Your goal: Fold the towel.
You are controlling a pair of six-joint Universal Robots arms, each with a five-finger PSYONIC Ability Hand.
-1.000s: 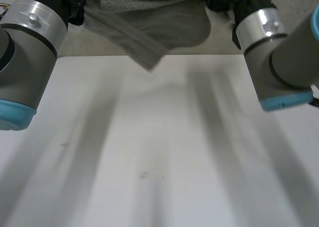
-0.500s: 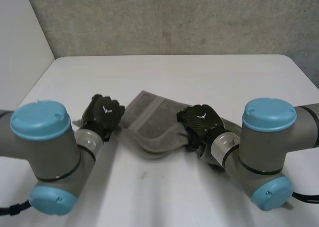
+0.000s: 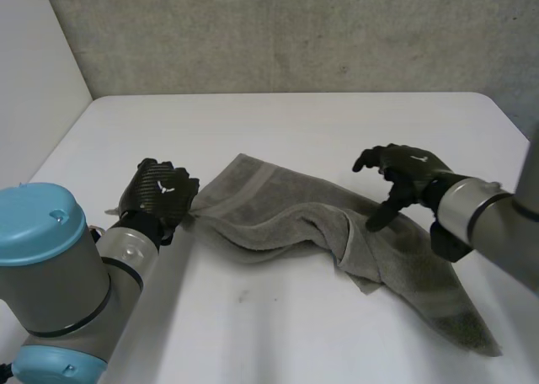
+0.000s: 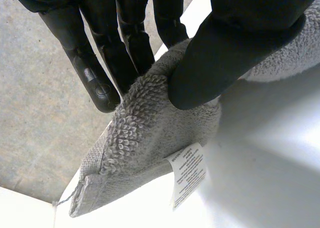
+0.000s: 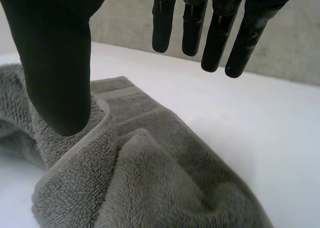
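Observation:
A grey towel (image 3: 295,224) lies rumpled across the white table (image 3: 295,123), one end trailing toward the near right edge. My left hand (image 3: 158,194) grips the towel's left corner; in the left wrist view the thumb (image 4: 235,43) presses the towel's (image 4: 145,133) terry against the fingers, with a white care label (image 4: 189,172) hanging below. My right hand (image 3: 396,172) hovers just above the towel's right part, its fingers spread and its thumb pointing down. In the right wrist view the straight fingers (image 5: 220,33) hang apart from the thumb (image 5: 57,73) over the towel's (image 5: 150,183) folds, holding nothing.
A grey wall (image 3: 295,30) runs behind the table's far edge. The strip along the table's far edge is bare white surface, and its right corner (image 3: 493,106) is rounded. My grey arms with light-blue caps (image 3: 38,224) come in from the near side.
The towel was held up between both hands, then came down onto the table. My right hand has let go, opened and moved to the right. My left hand keeps its corner.

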